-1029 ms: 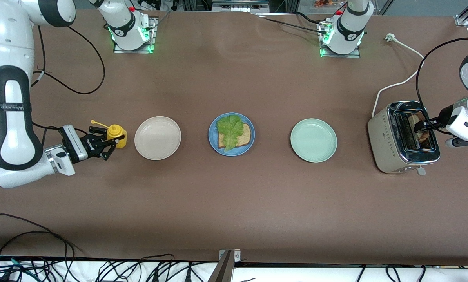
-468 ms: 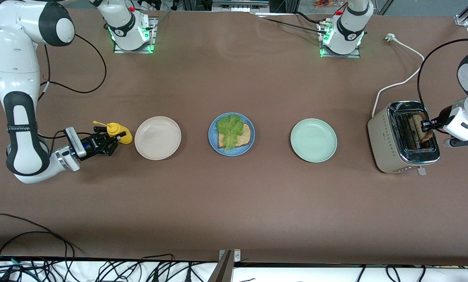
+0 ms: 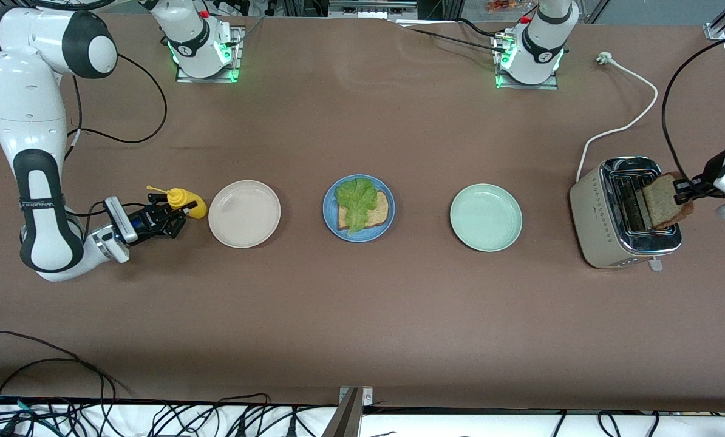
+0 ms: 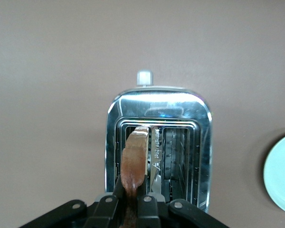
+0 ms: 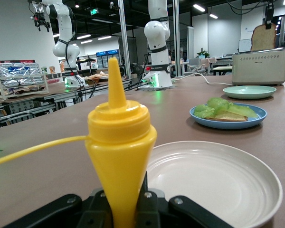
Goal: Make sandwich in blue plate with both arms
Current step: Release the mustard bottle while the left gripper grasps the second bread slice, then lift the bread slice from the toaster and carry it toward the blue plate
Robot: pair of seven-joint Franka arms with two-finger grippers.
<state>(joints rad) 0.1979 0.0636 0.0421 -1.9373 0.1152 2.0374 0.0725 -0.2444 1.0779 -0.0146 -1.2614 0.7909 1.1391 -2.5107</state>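
The blue plate sits mid-table with one bread slice and a lettuce leaf on top of it. My left gripper is shut on a second bread slice, held on edge just above the toaster. The left wrist view shows that slice clamped between the fingers, its free end over a toaster slot. My right gripper is shut on a yellow squeeze bottle beside the cream plate. In the right wrist view the bottle stands upright between the fingers.
A cream-white plate lies between the bottle and the blue plate. A pale green plate lies between the blue plate and the toaster. The toaster's white cord runs toward the left arm's base.
My left gripper closed on the bread slice in the toaster slot and lifted it out. The right arm moved lower, its gripper staying on the yellow bottle.
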